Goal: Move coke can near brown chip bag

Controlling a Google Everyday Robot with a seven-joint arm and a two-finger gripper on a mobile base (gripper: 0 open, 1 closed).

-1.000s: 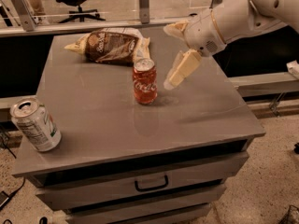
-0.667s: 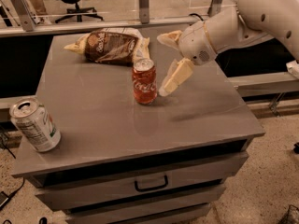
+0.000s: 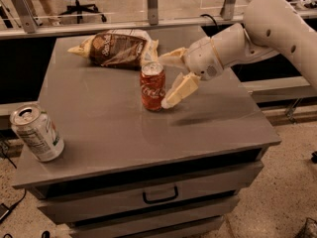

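The small red aluminium coke can, with white Coca-Cola script and a silver top, stands upright mid-table, just in front of the dark brown glossy chip bag, whose round logo cannot be read. The cream two-finger gripper sits at the can's right side, fingers spread wide. A white and green can stands at the grey table's front-left corner.

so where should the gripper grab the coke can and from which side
Probably mid-body of the coke can, from the view's right, where the open gripper hangs. It stands upright with straight walls to close across; the brown chip bag crowds it behind.
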